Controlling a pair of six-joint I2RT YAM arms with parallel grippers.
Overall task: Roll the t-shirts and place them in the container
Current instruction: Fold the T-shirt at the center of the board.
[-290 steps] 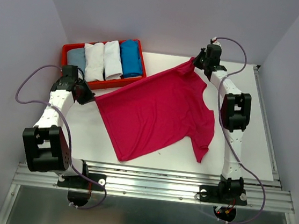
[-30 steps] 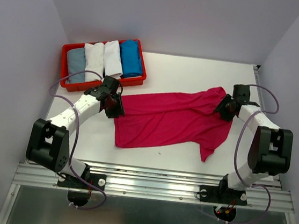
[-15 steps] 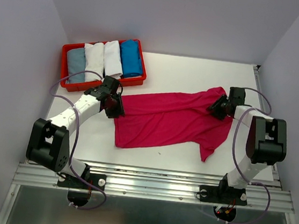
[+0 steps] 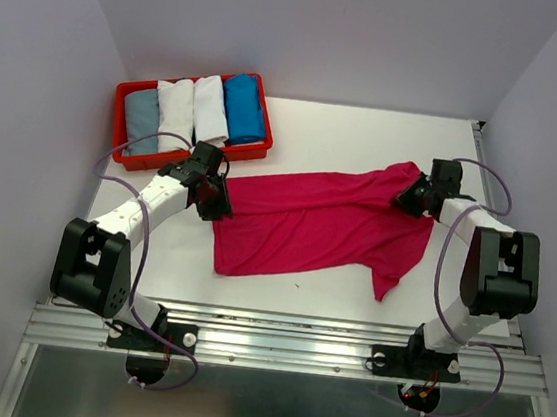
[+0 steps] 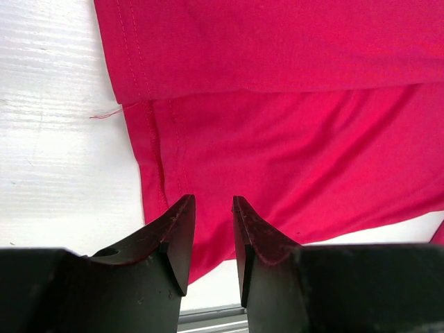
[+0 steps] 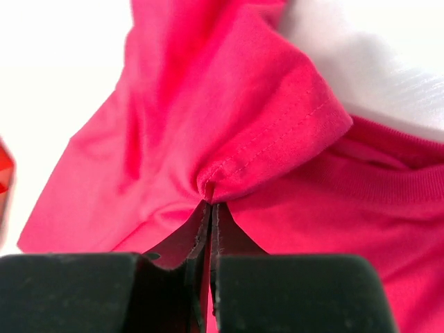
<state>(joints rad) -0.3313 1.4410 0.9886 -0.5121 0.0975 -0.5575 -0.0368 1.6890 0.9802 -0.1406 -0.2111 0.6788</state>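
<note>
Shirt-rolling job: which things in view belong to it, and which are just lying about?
Job:
pink t-shirt, its sleeve pinched by the right gripper
left gripper, open over the shirt's edge
four rolled t-shirts

Lying about:
red tray holding the rolls
white table

We see a white table (image 4: pixel 337 135) boxed in by plain lavender-grey walls (image 4: pixel 309 31) at the back and on both sides. Along its near edge runs an aluminium rail (image 4: pixel 283 348); below that lies a dull metal sheet (image 4: pixel 266 408). The light is soft and even.
</note>
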